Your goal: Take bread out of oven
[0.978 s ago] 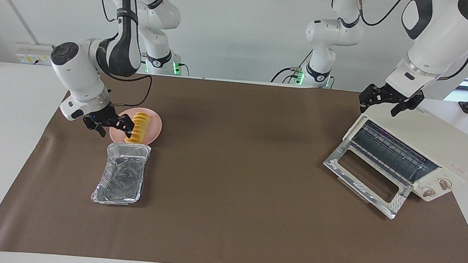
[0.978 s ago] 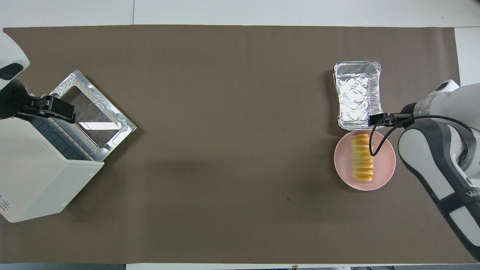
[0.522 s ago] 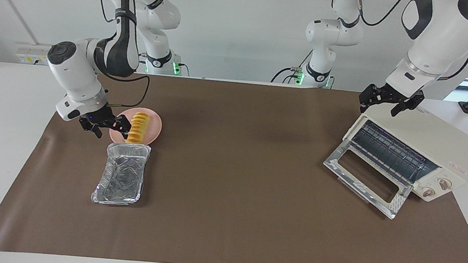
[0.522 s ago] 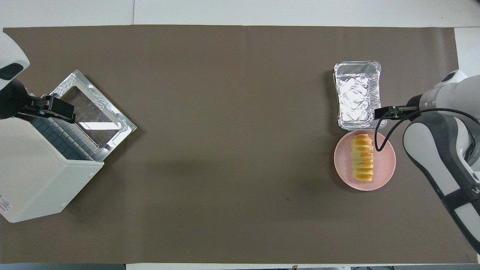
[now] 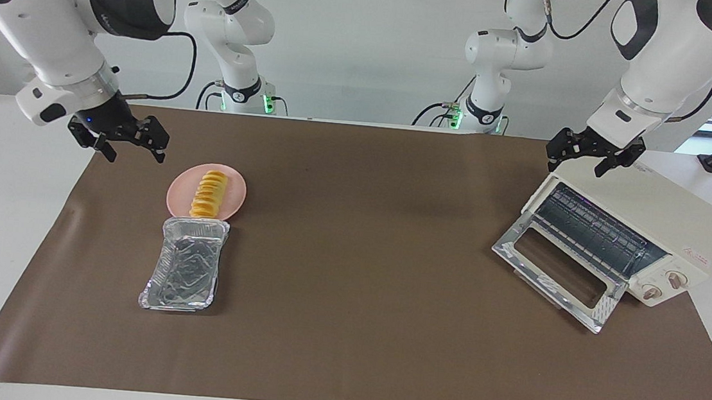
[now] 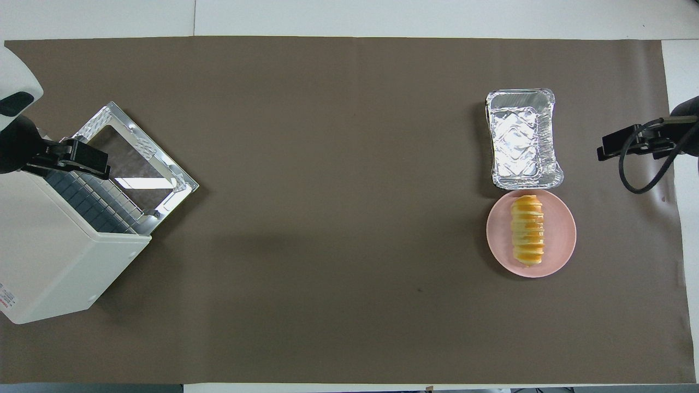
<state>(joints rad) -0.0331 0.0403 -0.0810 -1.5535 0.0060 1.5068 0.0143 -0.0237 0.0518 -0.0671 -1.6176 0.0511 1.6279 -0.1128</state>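
Note:
The bread (image 5: 208, 193) (image 6: 528, 229), a ridged golden loaf, lies across a pink plate (image 5: 237, 184) (image 6: 562, 236) toward the right arm's end of the table. Nothing touches it. My right gripper (image 5: 135, 150) (image 6: 607, 150) hangs open and empty, raised over the brown mat's edge beside the plate. The cream-white oven (image 5: 670, 214) (image 6: 49, 256) stands at the left arm's end with its glass door (image 5: 555, 275) (image 6: 136, 158) folded down and its wire rack bare. My left gripper (image 5: 577, 164) (image 6: 87, 161) hovers open over the oven's top front edge.
An empty silver foil tray (image 5: 186, 266) (image 6: 521, 139) lies against the plate, farther from the robots than it. A brown mat (image 5: 357, 258) covers the table. Two more white arms stand at the robots' edge of the table.
My right gripper has lifted away from the bread and plate and drawn back toward the right arm's end of the table. The bread stays on the plate. The left arm has not moved.

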